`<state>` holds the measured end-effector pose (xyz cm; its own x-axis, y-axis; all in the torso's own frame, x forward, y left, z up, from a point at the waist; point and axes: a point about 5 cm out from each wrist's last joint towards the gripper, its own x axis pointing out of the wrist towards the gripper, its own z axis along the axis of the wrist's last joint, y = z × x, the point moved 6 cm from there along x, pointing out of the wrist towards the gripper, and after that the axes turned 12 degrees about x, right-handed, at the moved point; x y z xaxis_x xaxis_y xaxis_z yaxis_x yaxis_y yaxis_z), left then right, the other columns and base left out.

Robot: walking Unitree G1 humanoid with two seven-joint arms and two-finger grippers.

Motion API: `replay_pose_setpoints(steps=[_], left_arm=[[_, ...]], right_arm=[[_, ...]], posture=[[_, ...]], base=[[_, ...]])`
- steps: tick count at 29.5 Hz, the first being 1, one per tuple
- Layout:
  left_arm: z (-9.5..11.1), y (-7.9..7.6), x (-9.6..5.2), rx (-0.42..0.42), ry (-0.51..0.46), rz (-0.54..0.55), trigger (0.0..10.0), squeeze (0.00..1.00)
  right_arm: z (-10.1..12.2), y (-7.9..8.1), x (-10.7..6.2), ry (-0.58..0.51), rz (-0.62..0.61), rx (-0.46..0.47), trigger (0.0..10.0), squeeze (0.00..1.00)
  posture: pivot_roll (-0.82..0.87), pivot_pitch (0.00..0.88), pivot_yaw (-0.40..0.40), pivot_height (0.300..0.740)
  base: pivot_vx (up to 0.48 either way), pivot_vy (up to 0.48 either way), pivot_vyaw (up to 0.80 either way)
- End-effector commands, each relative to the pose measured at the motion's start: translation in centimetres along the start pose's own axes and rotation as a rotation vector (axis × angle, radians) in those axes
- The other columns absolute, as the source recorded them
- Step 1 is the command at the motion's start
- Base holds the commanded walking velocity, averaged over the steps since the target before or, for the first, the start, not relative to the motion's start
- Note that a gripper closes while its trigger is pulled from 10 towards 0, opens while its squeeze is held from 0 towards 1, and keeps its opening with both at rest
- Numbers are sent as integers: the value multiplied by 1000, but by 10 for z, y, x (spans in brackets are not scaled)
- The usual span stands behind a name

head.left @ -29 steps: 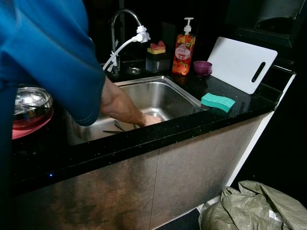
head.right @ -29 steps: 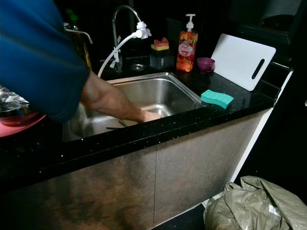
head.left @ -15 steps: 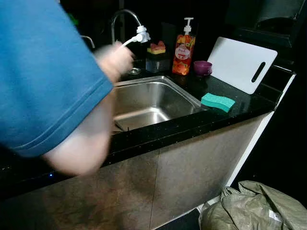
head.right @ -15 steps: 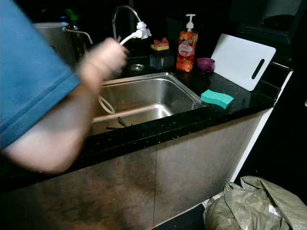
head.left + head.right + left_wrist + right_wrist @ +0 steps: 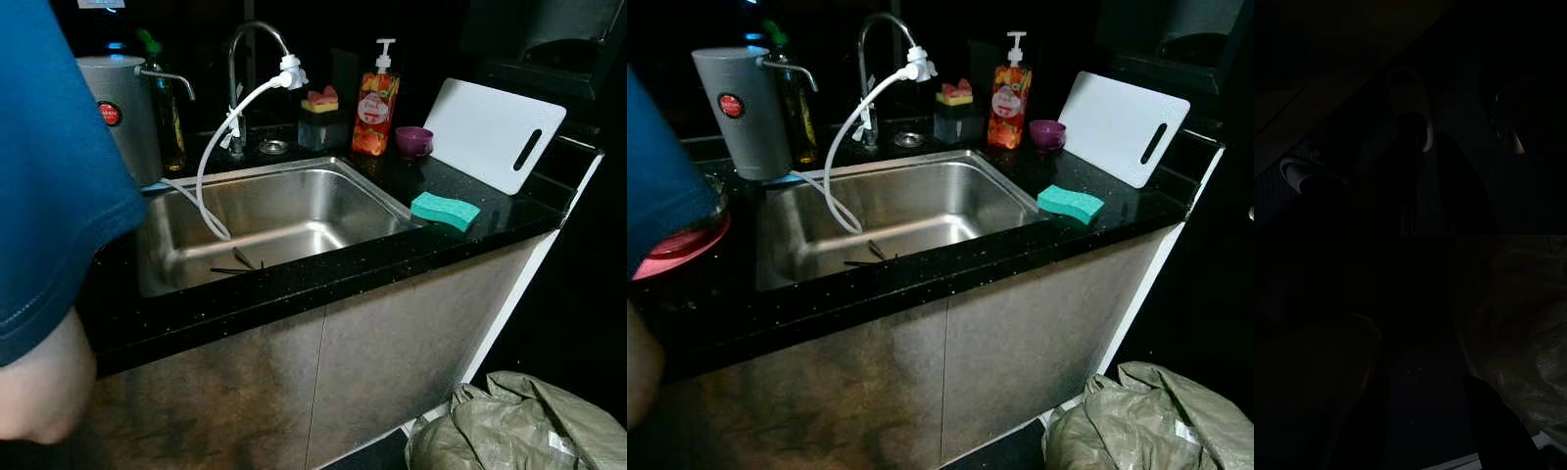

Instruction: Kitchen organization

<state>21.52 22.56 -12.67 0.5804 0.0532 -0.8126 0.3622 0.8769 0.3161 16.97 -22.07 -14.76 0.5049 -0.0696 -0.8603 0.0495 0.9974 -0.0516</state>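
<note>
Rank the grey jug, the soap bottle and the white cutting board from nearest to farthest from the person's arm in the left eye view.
From the person's arm at left:
1. Grey jug, back left.
2. Soap bottle, back middle.
3. White cutting board, far right.

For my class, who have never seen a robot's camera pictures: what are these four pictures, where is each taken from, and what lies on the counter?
The two bright pictures come from a walking humanoid robot's head, one per eye, looking down at a kitchen counter. The two dark ones come from cameras on its wrists; both arms hang idle in shade, so little can be made out and nothing is seen held.

On the black speckled counter sit a steel sink with a curved tap and white hose, a grey canister, an orange soap pump bottle, a small purple cup, a green sponge and a white cutting board leaning up. The blue sleeve belongs to a person standing close.
</note>
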Motion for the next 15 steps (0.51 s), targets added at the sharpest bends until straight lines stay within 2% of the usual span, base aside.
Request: replay_pose_setpoints(steps=[1,6,9,11,15], left_arm=[[-9,-6,-1,-19,26,-10,10000,0],[-4,-1,-1,-36,-9,20,10000,0],[8,12,-1,-74,-60,62,10000,0],[10,13,-1,-63,-60,55,10000,0],[9,9,0,-56,-50,27,10000,0]], right_arm=[[-5,-4,-1,15,-9,-8,10000,0],[9,-8,0,-34,-19,1,10000,0],[40,-12,1,-134,-23,47,10000,0],[53,-10,2,-167,-15,53,10000,0],[48,-7,2,-151,-9,44,10000,0]], posture=[[10,90,-42,740],[11,91,-44,740],[9,90,-40,740],[6,90,-39,740],[6,90,-39,740]], base=[[0,0,0],[0,0,0],[0,0,0],[0,0,0],[0,0,0]])
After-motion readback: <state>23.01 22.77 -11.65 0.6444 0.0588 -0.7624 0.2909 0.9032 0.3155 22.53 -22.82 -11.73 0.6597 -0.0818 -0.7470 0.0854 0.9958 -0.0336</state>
